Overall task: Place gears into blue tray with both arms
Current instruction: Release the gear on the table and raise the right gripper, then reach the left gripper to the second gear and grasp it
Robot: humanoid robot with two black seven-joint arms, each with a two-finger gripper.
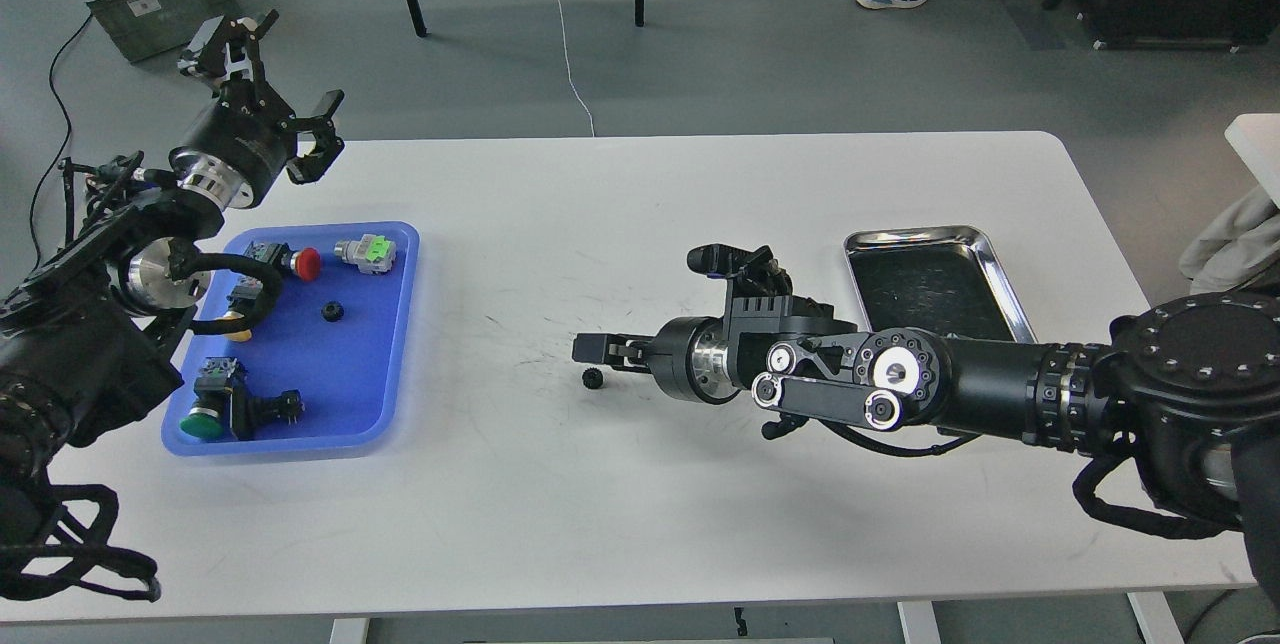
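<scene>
One tiny black gear [332, 310] lies inside the blue tray [350, 374] at the table's left. A second gear [592, 379] lies free on the white table near the middle. My right gripper [584, 350] hovers just above that gear, pointing left. It is seen side-on, its fingers slightly parted, with nothing between them. My left gripper [288, 72] is raised over the table's far-left corner, behind the blue tray, open and empty.
Several coloured push-button switches share the blue tray, among them a red one [300, 263] and a green one [205, 420]. A shiny steel tray [987, 254] sits at the right, partly behind my right arm. Chair legs and a cable stand beyond the table.
</scene>
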